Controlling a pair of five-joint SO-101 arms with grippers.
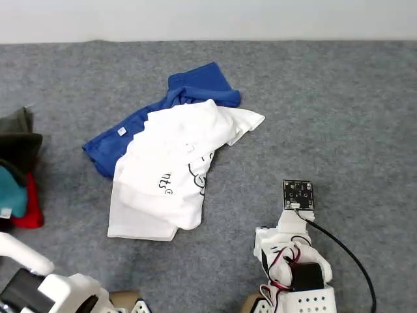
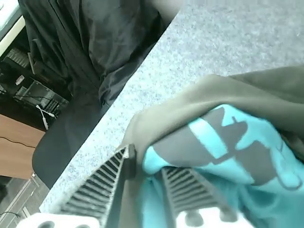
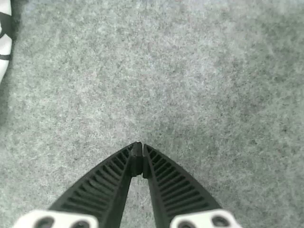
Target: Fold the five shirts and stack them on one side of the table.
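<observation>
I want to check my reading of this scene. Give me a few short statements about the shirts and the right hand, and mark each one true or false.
1. The white shirt lies partly over the blue shirt. True.
2. The right hand is shut on a sleeve. False: it is shut on nothing, above the bare grey table.
3. The red shirt lies in the middle of the table. False: it is at the left edge of the high view, touching the teal shirt.
4. A dark shirt lies next to the teal shirt. True.
</observation>
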